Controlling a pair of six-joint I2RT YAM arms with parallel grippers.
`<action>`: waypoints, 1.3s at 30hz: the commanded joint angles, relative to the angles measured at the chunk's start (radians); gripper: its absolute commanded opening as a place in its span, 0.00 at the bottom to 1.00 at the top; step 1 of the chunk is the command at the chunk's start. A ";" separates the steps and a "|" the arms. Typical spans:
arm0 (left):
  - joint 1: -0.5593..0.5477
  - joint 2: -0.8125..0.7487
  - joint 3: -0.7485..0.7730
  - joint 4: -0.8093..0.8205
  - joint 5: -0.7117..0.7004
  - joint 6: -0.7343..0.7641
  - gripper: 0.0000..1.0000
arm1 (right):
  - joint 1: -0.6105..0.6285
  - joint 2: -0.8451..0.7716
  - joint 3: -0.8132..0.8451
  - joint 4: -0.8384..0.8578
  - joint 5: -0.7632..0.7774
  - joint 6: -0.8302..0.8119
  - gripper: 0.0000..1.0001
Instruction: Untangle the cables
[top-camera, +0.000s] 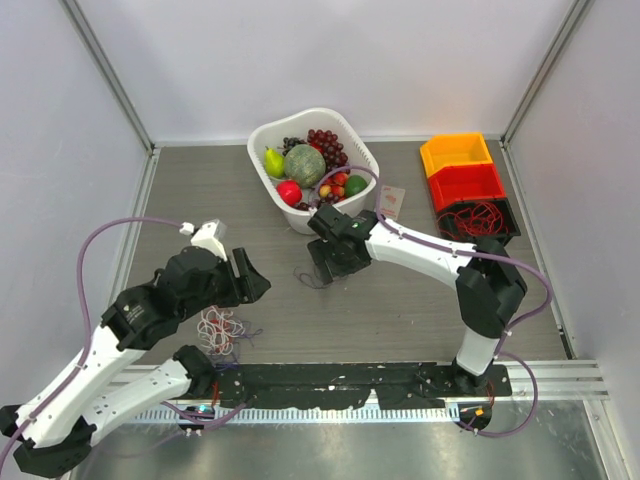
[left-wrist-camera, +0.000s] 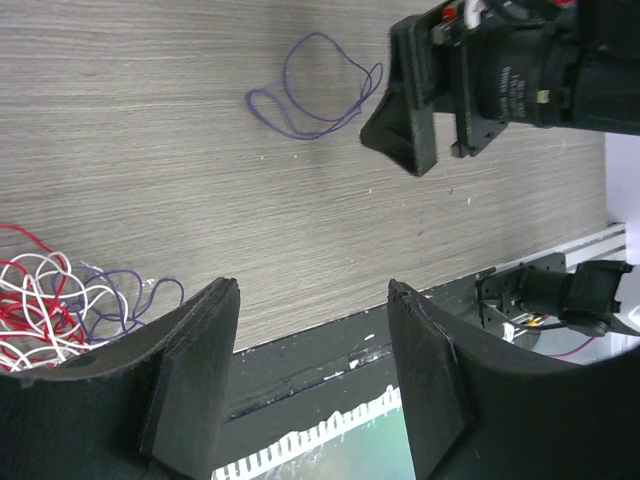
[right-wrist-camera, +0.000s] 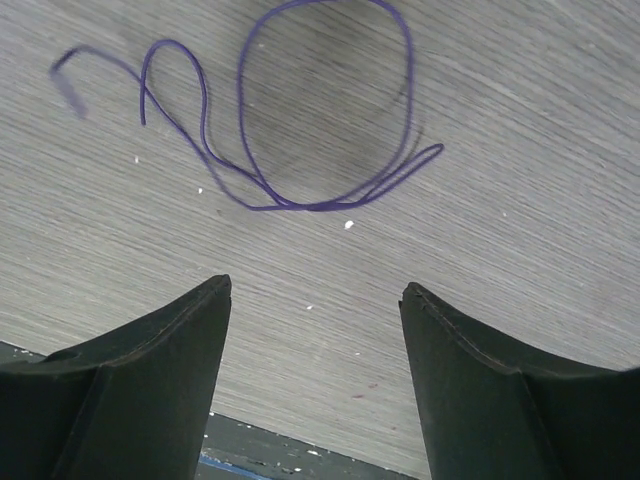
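Note:
The cables (top-camera: 220, 328) are a small tangled bunch of red, white and purple wires on the table near the front left; the left wrist view shows them at its lower left (left-wrist-camera: 50, 305). One purple wire (top-camera: 312, 277) lies apart in loose loops at the table's middle, also seen in the left wrist view (left-wrist-camera: 315, 85) and the right wrist view (right-wrist-camera: 300, 130). My left gripper (top-camera: 256, 283) is open and empty (left-wrist-camera: 312, 290), above and right of the bunch. My right gripper (top-camera: 320, 268) is open and empty (right-wrist-camera: 316, 288), just over the near side of the lone purple wire.
A white basket (top-camera: 310, 113) of fruit stands at the back centre. Orange (top-camera: 455, 152) and red (top-camera: 465, 185) bins and a black bin holding red wires (top-camera: 478, 218) line the right side. A card (top-camera: 392, 200) lies beside the basket. A black strip (top-camera: 340, 380) runs along the near edge.

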 joint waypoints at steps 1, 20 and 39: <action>0.003 0.042 0.035 0.005 -0.007 0.009 0.64 | -0.045 -0.113 -0.040 0.043 -0.055 0.090 0.74; 0.003 0.110 0.043 0.073 0.043 0.043 0.64 | -0.079 -0.055 -0.132 0.137 0.031 1.001 0.75; 0.003 0.045 0.054 0.007 -0.007 0.067 0.64 | -0.090 0.095 -0.111 0.095 0.070 1.033 0.39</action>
